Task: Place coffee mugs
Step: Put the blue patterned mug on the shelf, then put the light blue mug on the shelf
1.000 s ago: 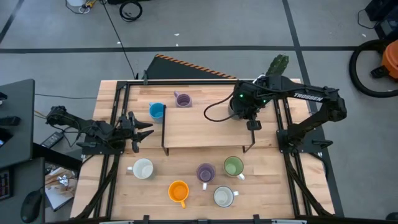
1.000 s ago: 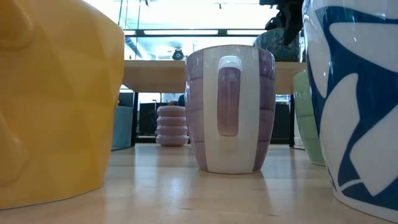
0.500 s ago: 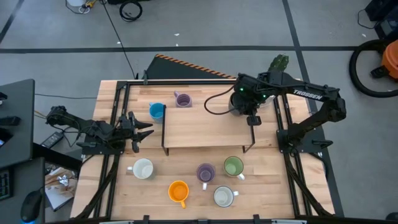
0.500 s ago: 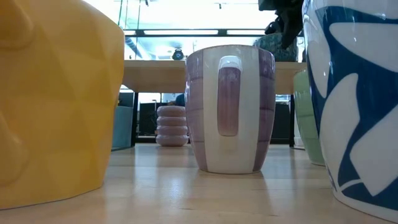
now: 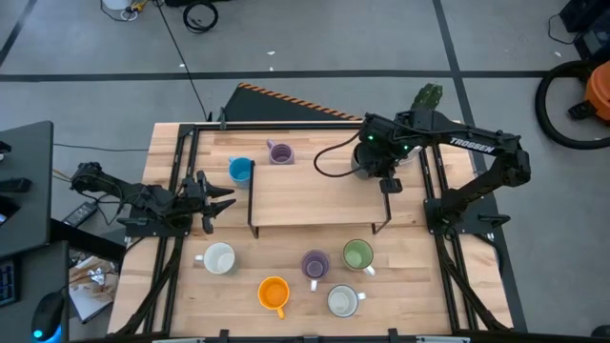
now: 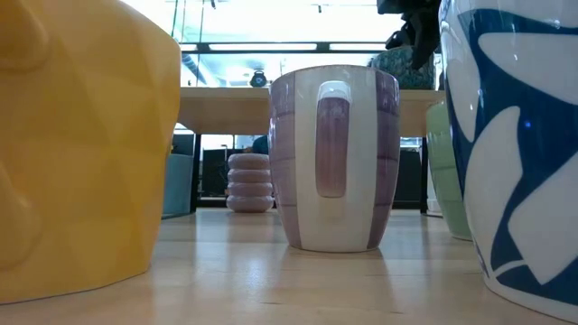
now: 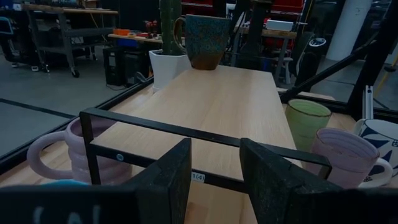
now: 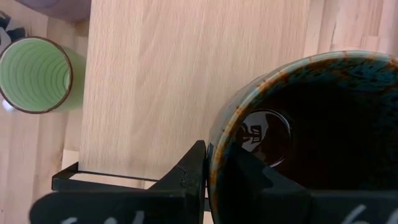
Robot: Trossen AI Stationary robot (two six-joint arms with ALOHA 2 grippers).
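Eight mugs: white (image 5: pixel 218 258), white (image 5: pixel 342 301), lavender (image 5: pixel 280 152), lavender (image 5: pixel 315 264), blue (image 5: pixel 240 170), green (image 5: pixel 357 254), orange (image 5: pixel 274 292), dark brown (image 8: pixel 311 137); one cactus planter (image 7: pixel 169 59).

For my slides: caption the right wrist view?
Right gripper pinches dark brown mug's rim above wooden shelf.

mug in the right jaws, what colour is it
Dark brown with teal speckling, a brown base and dark inside; the dark mug shows best in the left wrist view.

Dark brown mug (image 8: pixel 305 137) upright on shelf, seven mugs (image 5: pixel 315 264) on table
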